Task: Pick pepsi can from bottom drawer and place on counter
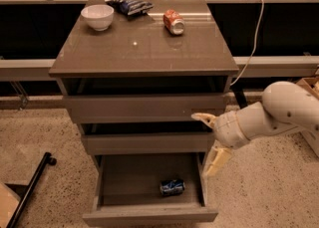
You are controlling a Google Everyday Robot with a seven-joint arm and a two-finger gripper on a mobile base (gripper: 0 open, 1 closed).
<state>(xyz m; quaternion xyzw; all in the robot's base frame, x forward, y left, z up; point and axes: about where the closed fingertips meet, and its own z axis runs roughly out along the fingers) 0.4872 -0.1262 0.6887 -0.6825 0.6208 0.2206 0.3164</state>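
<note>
The pepsi can (172,187), blue with silver ends, lies on its side in the open bottom drawer (149,216), toward the front right. The counter (144,48) is the glossy grey-brown top of the cabinet. My gripper (209,140) is open and empty, with one pale finger (203,118) in front of the upper drawer's right end and the other (217,159) by the bottom drawer's right side. It hangs above and to the right of the can, apart from it.
On the counter stand a white bowl (97,16), a dark snack bag (128,5) and an orange-red can (174,21) on its side. A white cable (254,38) hangs at the right. A black bar (30,188) lies on the floor at left.
</note>
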